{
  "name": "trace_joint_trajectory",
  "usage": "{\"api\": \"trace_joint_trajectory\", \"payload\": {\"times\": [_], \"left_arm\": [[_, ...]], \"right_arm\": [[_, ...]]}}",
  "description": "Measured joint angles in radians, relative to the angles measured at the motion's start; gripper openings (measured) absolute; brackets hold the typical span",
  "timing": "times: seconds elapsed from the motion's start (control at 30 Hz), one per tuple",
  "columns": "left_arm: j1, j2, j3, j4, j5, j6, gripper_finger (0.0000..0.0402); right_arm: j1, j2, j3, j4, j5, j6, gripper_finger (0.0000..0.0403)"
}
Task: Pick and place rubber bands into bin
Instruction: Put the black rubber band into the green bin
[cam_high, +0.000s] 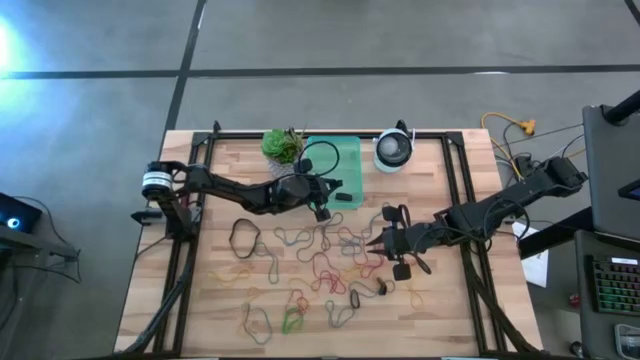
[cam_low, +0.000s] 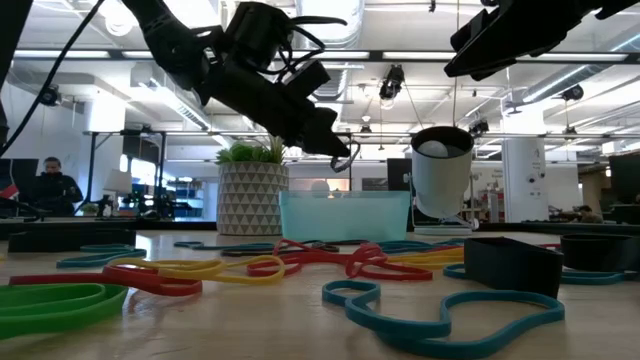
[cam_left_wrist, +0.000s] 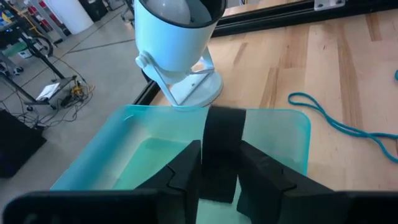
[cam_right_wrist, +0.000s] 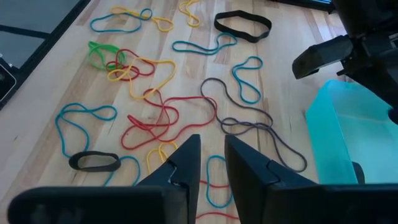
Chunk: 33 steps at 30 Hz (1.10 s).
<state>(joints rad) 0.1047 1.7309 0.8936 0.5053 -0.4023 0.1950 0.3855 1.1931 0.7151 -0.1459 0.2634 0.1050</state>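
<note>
Black rubber band (cam_left_wrist: 222, 149) pinched between left fingers (cam_left_wrist: 186, 171), above mint bin (cam_left_wrist: 292, 127).

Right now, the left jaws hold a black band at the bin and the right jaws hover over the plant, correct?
No. The right gripper hovers over the loose bands, not the plant, as the high view shows. The left gripper does hold a black band at the bin.

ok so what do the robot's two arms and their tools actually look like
Both arms are dark, almost black, jointed links with black cables running along them. The left arm has a white-and-black ringed cylinder at its elbow. Each ends in a tool with two blocky, angular black fingers. The left tool and the right tool look alike.
</note>
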Motion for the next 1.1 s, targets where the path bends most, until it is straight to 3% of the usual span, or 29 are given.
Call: {"api": "trace_joint_trajectory", "payload": {"times": [0.27, 0.4, 0.67, 0.87, 1.1], "left_arm": [[0.000, -0.001, 0.000, -0.071, 0.000, 0.031, 0.0091], [-0.009, -0.029, 0.004, -0.189, 0.002, 0.021, 0.0091], [-0.080, -0.245, -0.001, -0.692, 0.015, -0.044, 0.0091], [-0.123, -0.424, -0.027, -1.017, 0.162, -0.196, 0.0091], [-0.164, -0.568, -0.121, -1.054, 0.289, -0.339, 0.0091]], "right_arm": [[0.001, 0.000, 0.000, 0.000, 0.000, 0.000, 0.0064], [0.001, 0.000, 0.000, -0.001, 0.000, 0.000, 0.0064], [0.000, 0.000, -0.009, -0.006, 0.000, -0.003, 0.0064], [0.000, 0.000, -0.017, -0.006, 0.001, -0.003, 0.0063], [0.001, 0.000, -0.055, -0.052, -0.071, 0.121, 0.0063]]}}
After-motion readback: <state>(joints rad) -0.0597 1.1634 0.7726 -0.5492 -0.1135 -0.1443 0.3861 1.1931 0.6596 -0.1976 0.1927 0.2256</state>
